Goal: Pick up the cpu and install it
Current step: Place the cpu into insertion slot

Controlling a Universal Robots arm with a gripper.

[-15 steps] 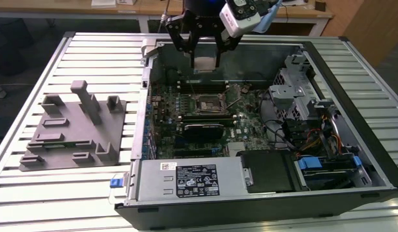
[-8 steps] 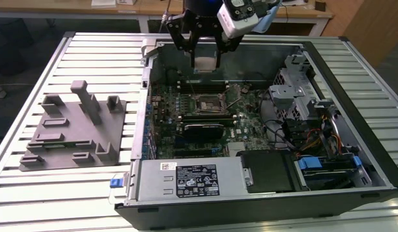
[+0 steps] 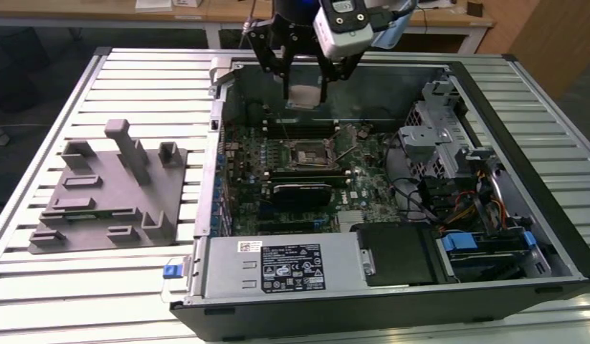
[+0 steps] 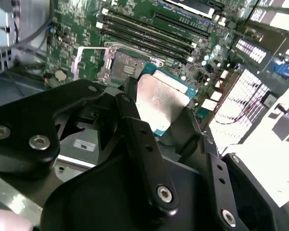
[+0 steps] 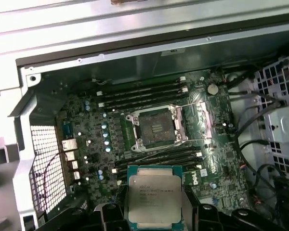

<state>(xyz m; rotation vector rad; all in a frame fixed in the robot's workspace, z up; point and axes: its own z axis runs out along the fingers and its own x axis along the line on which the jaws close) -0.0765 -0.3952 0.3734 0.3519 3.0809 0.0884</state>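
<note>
My gripper (image 3: pixel 305 80) hangs over the far part of the open computer case, shut on the cpu (image 3: pixel 305 94), a flat square chip with a pale silver top. In both wrist views the cpu (image 4: pixel 160 98) (image 5: pixel 154 194) sits between the black fingers (image 4: pixel 135 130), gripped by two opposite edges. The empty motherboard socket (image 3: pixel 309 152) (image 5: pixel 156 126) (image 4: pixel 121 67) lies below the chip with its metal frame swung open. The cpu is held in the air above the board, apart from the socket.
The open case (image 3: pixel 524 165) lies on a slatted metal table. A grey fixture plate with upright posts (image 3: pixel 108 193) stands at the exterior view's left. Memory slots (image 5: pixel 139 94), a power supply (image 3: pixel 275 266), a drive cage (image 3: pixel 436 136) and cables (image 3: pixel 467 208) surround the socket.
</note>
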